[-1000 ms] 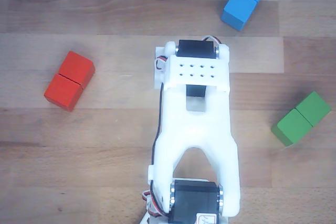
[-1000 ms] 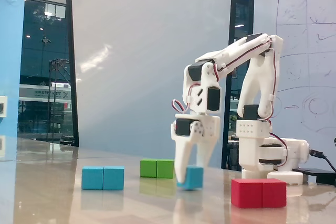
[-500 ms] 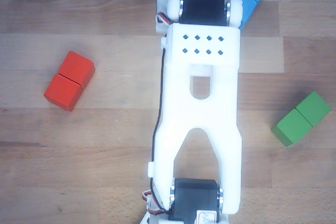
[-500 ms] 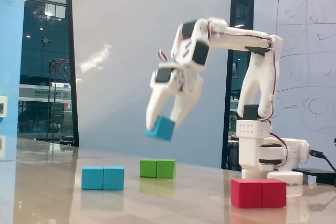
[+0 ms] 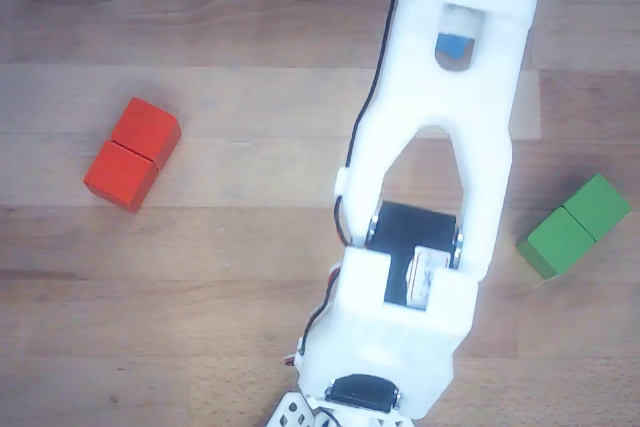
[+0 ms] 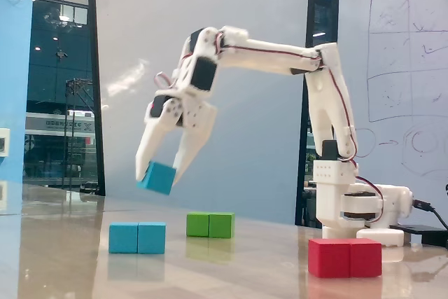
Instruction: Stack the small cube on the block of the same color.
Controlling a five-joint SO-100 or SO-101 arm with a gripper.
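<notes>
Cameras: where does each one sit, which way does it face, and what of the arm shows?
Other view: above the table, looking straight down; the arm's white links fill the middle, red block left, green block right.
Fixed view: at table height, side-on; whole arm and gripper holding the small cube above the block.
Shared: arm, red and green blocks.

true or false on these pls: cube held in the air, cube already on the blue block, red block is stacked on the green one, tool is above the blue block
1. The tool holds the small cube in the air: true.
2. The small cube already sits on the blue block: false, it hangs above it, apart.
3. The red block is stacked on the green block: false, both lie separately on the table.
4. In the fixed view the tool is roughly over the blue block: true.
</notes>
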